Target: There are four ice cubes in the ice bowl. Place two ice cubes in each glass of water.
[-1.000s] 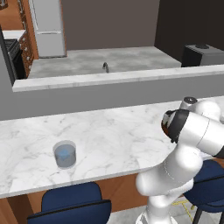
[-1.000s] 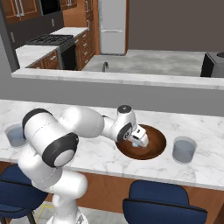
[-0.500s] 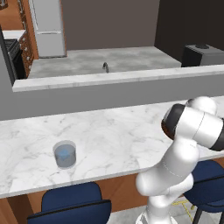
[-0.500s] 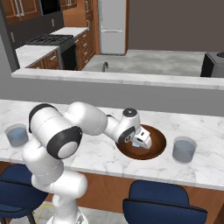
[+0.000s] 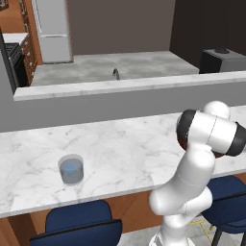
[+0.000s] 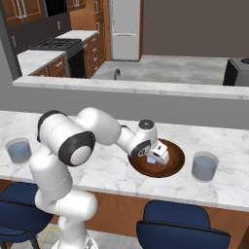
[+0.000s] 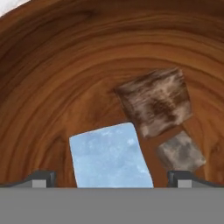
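Observation:
The ice bowl (image 6: 178, 156) is a wide brown wooden bowl on the marble counter, between two glasses of water (image 6: 18, 150) (image 6: 204, 166). One glass (image 5: 71, 169) also stands at the counter's left in the left base view. My gripper (image 6: 157, 157) reaches down inside the bowl, open. In the hand view a pale-blue ice cube (image 7: 111, 157) lies on the bowl floor (image 7: 65, 87) between my fingertips (image 7: 41, 179), with a gap on each side. Two more ice cubes (image 7: 155, 101) (image 7: 181, 151) lie just beyond it and look see-through brown.
Blue stools (image 6: 182, 228) stand in front of the counter's near edge. A raised grey ledge (image 6: 131, 87) runs behind the counter, with the sink tap (image 6: 115, 74) and kitchen beyond. My own arm (image 6: 97, 133) stretches over the counter from the left.
My hand has slid a little to the right and lower into the bowl, and the elbow has swung with it. The jaws have stayed open.

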### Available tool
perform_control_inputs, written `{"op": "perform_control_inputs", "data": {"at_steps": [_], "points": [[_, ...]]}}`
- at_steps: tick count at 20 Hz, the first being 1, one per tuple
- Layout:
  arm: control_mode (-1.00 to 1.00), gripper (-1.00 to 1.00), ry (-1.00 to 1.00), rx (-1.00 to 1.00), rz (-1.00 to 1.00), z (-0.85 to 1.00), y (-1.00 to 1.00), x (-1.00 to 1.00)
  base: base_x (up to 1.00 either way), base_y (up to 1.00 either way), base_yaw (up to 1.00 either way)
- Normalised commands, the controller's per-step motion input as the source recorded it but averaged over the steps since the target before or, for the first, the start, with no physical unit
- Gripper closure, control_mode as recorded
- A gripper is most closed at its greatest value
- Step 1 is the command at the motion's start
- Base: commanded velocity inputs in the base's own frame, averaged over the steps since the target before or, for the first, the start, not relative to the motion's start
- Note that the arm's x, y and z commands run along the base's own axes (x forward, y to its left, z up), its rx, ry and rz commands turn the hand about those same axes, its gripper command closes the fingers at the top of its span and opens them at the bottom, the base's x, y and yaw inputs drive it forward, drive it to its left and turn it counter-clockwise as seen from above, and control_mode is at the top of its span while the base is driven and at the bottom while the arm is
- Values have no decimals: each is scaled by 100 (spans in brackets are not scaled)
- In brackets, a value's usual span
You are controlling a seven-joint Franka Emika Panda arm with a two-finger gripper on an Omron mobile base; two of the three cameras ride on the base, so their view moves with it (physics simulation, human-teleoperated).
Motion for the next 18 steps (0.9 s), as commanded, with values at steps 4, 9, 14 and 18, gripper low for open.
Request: {"op": "perform_control_inputs", "data": {"at_steps": [4, 9, 14, 18], "points": [[-100, -100, 0, 0, 0, -30, 0, 3, 0, 0, 0], [-100, -100, -2, 0, 0, -23, 0, 4, 0, 0, 0], [-100, 100, -8, 0, 0, -18, 0, 1, 0, 0, 0], [-100, 100, -11, 0, 0, -19, 0, 0, 0, 0, 0]]}}
